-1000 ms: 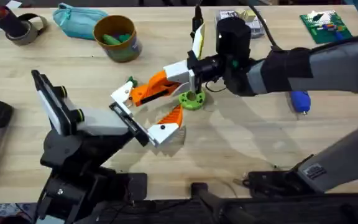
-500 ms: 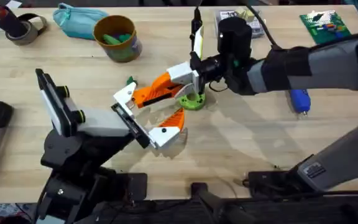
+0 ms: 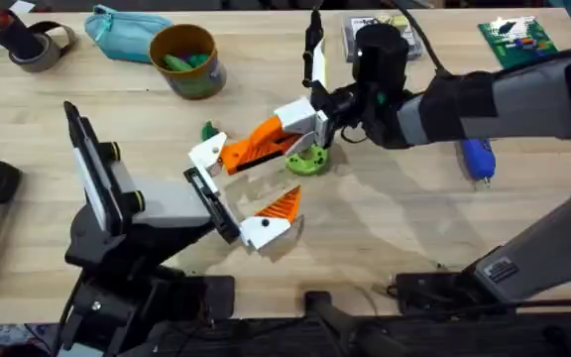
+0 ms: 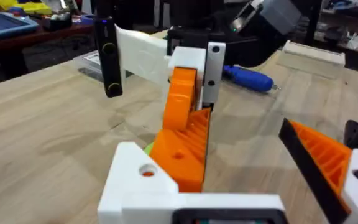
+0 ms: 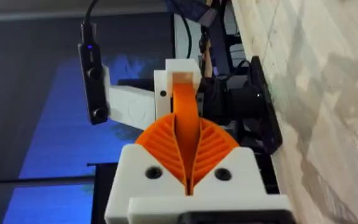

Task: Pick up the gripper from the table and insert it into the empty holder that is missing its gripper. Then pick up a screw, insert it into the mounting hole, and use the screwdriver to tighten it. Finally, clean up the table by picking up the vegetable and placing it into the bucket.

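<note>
Meanwhile, at the insertion step, the right hand (image 3: 253, 147) grips the gripper (image 3: 207, 154) between clenched orange pads, holding it above the worktop (image 3: 385, 233) with its white base just at the far end of the holder (image 3: 211, 195). The left hand (image 3: 251, 188) is spread, with one finger fitted and nothing held. The piece's long axis runs from the right hand down toward the bar, base first. Next, judging by this, the base must be squared into its slot and the screw hole kept clear
</note>
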